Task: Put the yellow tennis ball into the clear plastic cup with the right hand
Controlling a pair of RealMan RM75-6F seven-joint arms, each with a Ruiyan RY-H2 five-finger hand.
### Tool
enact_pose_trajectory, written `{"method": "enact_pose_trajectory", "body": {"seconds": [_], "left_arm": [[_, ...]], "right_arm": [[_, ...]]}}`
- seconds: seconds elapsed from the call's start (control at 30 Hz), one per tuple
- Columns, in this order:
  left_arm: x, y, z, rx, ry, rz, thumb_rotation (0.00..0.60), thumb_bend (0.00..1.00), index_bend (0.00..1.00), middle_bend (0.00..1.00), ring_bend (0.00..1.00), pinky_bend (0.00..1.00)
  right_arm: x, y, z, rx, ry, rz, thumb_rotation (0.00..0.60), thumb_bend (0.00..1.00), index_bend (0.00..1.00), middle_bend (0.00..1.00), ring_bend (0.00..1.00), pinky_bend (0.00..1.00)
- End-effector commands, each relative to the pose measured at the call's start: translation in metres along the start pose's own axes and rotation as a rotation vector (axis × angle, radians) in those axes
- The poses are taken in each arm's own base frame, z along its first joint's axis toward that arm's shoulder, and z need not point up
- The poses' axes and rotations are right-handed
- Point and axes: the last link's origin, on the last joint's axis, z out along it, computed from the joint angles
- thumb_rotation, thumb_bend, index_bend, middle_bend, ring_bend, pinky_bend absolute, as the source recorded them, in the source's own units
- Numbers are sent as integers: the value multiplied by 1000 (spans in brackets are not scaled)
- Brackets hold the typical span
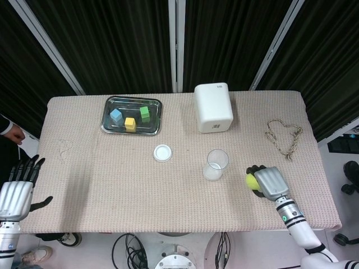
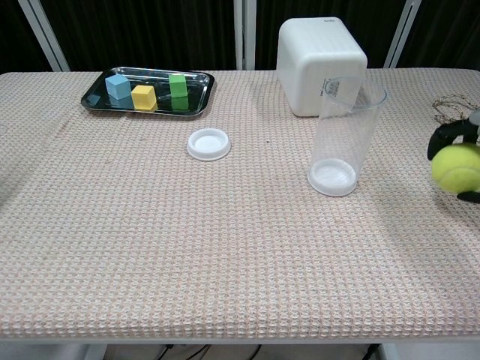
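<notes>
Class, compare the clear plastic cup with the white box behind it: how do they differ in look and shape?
The clear plastic cup is see-through, while the white box is opaque. The cup is round and tapers toward its base; the box is blocky with rounded corners. The cup is open at the top; the box has a closed top. Both stand upright on the beige table cloth, to the right of the middle.

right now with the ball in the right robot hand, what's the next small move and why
Probably carry it left and higher: the right robot hand grips the tennis ball, which sits right of the upright clear cup and below its rim.
</notes>
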Motion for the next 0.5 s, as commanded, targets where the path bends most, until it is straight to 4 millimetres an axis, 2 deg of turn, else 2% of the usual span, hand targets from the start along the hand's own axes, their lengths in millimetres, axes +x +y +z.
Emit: {"method": "enact_pose_trajectory", "body": {"seconds": [0.03, 0.17, 0.27, 0.37, 0.5], "left_arm": [[1, 1, 0, -3, 2, 0, 600, 0, 55, 0, 0, 0], [3, 2, 0, -6, 9, 7, 600, 0, 55, 0, 0, 0], [4, 1, -1, 0, 13, 6, 600, 0, 55, 0, 0, 0], [4, 0, -2, 5, 12, 7, 600, 0, 55, 0, 0, 0], [5, 0, -2, 3, 13, 9, 600, 0, 56, 0, 0, 0]], "right_arm": [[44, -5, 5, 30, 141, 4, 600, 285, 628, 527, 493, 703], [86, -19, 13, 98, 259, -10, 600, 280, 637, 544, 493, 703], [107, -30, 23, 137, 322, -11, 600, 278, 642, 547, 493, 703], [117, -41, 35, 173, 349, 8, 600, 253, 644, 548, 492, 702], [115, -52, 48, 201, 320, 2, 600, 238, 622, 520, 490, 684]]}}
